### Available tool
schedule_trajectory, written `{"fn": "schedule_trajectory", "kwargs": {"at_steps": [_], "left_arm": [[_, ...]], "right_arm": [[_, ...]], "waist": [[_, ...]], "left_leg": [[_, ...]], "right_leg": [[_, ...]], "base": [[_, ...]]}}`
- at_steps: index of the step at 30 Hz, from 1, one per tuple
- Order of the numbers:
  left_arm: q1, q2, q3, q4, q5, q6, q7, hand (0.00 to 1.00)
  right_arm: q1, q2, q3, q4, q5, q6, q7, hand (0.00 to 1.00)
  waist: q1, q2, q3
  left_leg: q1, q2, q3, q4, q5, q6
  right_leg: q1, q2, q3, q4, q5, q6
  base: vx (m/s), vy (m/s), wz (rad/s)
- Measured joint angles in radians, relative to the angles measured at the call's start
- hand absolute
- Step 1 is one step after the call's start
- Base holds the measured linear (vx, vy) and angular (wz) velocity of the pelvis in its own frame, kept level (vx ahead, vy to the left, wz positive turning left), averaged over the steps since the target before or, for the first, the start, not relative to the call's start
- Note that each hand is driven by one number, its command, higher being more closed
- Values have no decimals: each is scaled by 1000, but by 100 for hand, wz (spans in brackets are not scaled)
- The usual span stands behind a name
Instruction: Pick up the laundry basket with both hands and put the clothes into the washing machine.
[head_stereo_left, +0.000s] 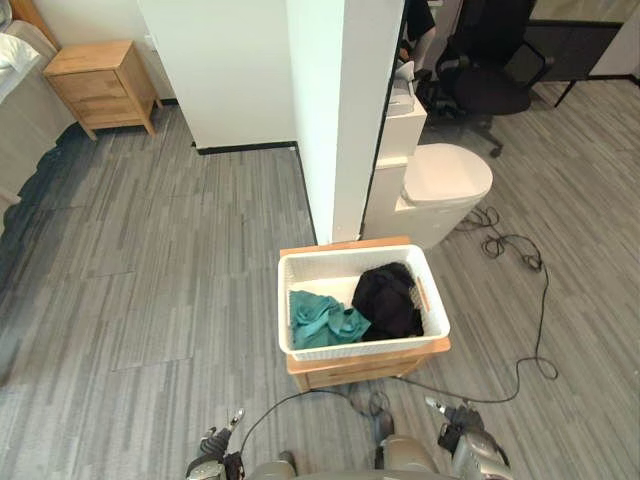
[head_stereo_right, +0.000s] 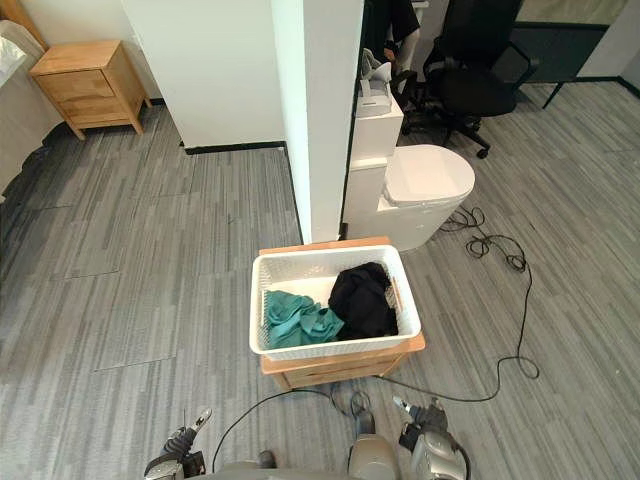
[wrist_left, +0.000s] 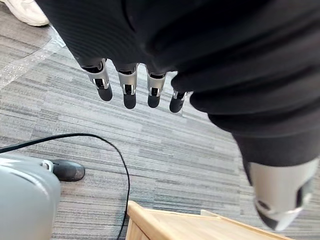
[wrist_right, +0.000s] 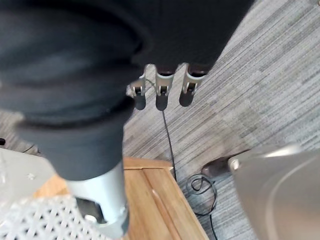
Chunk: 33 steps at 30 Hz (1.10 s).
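Nothing is done yet, we judge: the laundry basket (head_stereo_left: 360, 349) with its clothes (head_stereo_left: 388, 300) sits on the wooden stand (head_stereo_left: 365, 369) at frame centre, while our left hand (head_stereo_left: 215, 446) and right hand (head_stereo_left: 456, 426) hang at the bottom edge, fingers straight, empty.

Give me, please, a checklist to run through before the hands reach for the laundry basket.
1. Laundry basket upright on the wooden stand: ok.
2. Teal garment and black garment inside it: ok.
3. Left hand open, empty: ok.
4. Right hand open, empty: ok.
5. Hands at the basket's sides: not ok, both short of it.
6. Way to the washing machine: cannot tell.
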Motion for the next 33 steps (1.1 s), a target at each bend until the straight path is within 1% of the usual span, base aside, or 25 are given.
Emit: {"fn": "schedule_trajectory", "kwargs": {"at_steps": [1,2,3,4,5,7,9,11,12,14,15,16,17,18,19,20,21,22,23,24,25,26,27,29,33], "left_arm": [[1,-2,0,0,0,0,0,0],[5,-4,1,0,0,0,0,0],[11,-5,9,0,0,0,0,0],[14,-6,21,0,0,1,0,0],[18,-6,43,-1,-1,1,1,0],[18,-5,51,-2,-8,1,1,0],[19,-10,63,-8,-23,0,2,0],[23,-16,70,-20,-35,2,7,0],[33,-21,70,-37,-67,0,19,0],[51,-28,76,-70,-114,-2,35,0],[57,-29,80,-84,-129,-1,44,0],[91,-34,102,-167,-158,-2,58,0],[113,-36,114,-219,-169,-3,69,0],[155,-36,131,-334,-182,-9,89,0],[182,-37,160,-410,-187,-27,97,0],[206,-37,205,-498,-187,-45,111,0],[215,-32,241,-558,-185,-56,121,0],[215,-30,269,-651,-185,-70,137,0],[217,-29,280,-695,-182,-75,139,0],[217,-24,297,-755,-172,-91,141,0],[215,-23,308,-781,-168,-98,144,0],[209,-18,325,-823,-154,-113,161,0],[206,-16,332,-832,-147,-115,165,0],[188,8,358,-859,-100,-114,180,0],[139,41,365,-867,-53,-113,181,0]], "right_arm": [[5,-5,0,0,0,0,0,0],[18,-12,1,0,0,0,1,0],[21,-12,1,0,-1,1,0,0],[22,-11,3,0,-2,0,1,0],[18,-8,12,-2,-3,0,1,0],[19,-11,23,-18,-5,0,1,0],[48,-6,31,-127,-6,0,0,0],[79,-6,28,-235,-8,-1,-3,0],[102,-2,19,-324,-10,-4,-14,0],[140,14,-28,-492,-29,-8,-48,0],[149,16,-42,-534,-42,-12,-63,0],[153,19,-73,-612,-52,-23,-92,0],[155,20,-86,-644,-54,-25,-101,0],[170,20,-114,-711,-57,-30,-117,0],[170,19,-131,-761,-75,-36,-126,0],[168,20,-152,-821,-86,-47,-137,0],[166,24,-154,-856,-89,-51,-144,0],[167,31,-153,-916,-98,-58,-151,0],[167,35,-153,-946,-108,-66,-151,0],[162,42,-152,-999,-125,-84,-152,0],[159,44,-150,-1025,-126,-90,-152,0],[144,44,-148,-1063,-131,-109,-153,0],[139,44,-146,-1072,-132,-115,-153,0],[124,37,-106,-1113,-148,-123,-149,0],[99,-6,-53,-1130,-164,-123,-126,0]], "waist": [[-2,5,-3],[-4,8,-5],[-2,8,-7],[-1,5,-9],[-1,-5,-18],[-2,-8,-23],[-2,-5,-24],[-3,1,-26],[-5,-4,-27],[-10,-11,-28],[-10,-17,-26],[-8,-15,-27],[-9,-15,-27],[-8,-10,-29],[-5,7,-33],[-5,36,-34],[-7,38,-39],[-4,30,-38],[-4,30,-36],[-5,33,-34],[-6,35,-34],[-6,44,-29],[-6,47,-29],[-7,67,-22],[-8,82,4]], "left_leg": [[1,4,0,-5,10,-15],[11,14,0,-13,21,-30],[20,27,2,-8,23,-34],[20,31,3,1,24,-35],[-2,38,3,51,25,-37],[-36,44,0,119,25,-38],[-82,57,2,240,26,-37],[-110,67,20,310,31,-30],[-124,69,57,337,53,-20],[-131,65,123,335,94,-7],[-135,63,129,334,93,-6],[-135,26,107,296,48,-6],[-134,3,88,262,30,-11],[-129,-44,47,166,31,-17],[-123,-60,43,97,42,-4],[-115,-55,69,61,42,33],[-107,-58,66,38,38,38],[-116,-68,73,35,38,39],[-121,-74,76,32,38,39],[-121,-85,82,18,43,46],[-120,-91,85,9,46,51],[-124,-99,101,-2,47,53],[-129,-101,107,-5,47,53],[-156,-106,121,-15,51,58],[-176,-105,123,-15,51,58]], "right_leg": [[-5,2,-6,17,-13,-3],[-4,10,-13,42,-37,-13],[-2,20,-16,63,-59,-20],[-2,26,-16,69,-66,-25],[-1,32,-15,70,-77,-37],[7,35,-17,63,-81,-46],[35,39,-27,54,-90,-63],[48,41,-34,56,-96,-71],[53,33,-35,59,-99,-69],[67,16,-43,42,-99,-70],[69,14,-45,35,-97,-72],[74,6,-45,20,-96,-83],[75,1,-44,13,-92,-85],[75,-2,-45,3,-79,-82],[71,7,-45,3,-78,-78],[60,29,-42,21,-85,-66],[47,25,-41,35,-89,-61],[33,14,-34,35,-87,-56],[27,10,-31,35,-86,-54],[20,0,-25,32,-83,-50],[12,-4,-18,32,-82,-48],[2,-9,-4,22,-73,-37],[-4,-9,3,17,-69,-33],[-26,-8,18,-24,-39,-29],[-24,-6,19,-76,-7,-24]], "base": [[173,-250,27],[127,-198,17],[120,-181,10],[90,-167,-9],[88,-192,-8],[61,-145,1],[57,-124,11],[42,-90,8],[26,-62,9],[33,-76,20],[42,-54,23],[32,-14,13],[30,33,7],[32,66,-3],[48,118,-14],[53,129,-12],[50,137,-12],[23,122,-5],[10,112,-9],[-8,121,-9],[-3,113,-20],[-2,105,-24],[10,84,-29],[24,73,-22],[42,29,-6]]}}
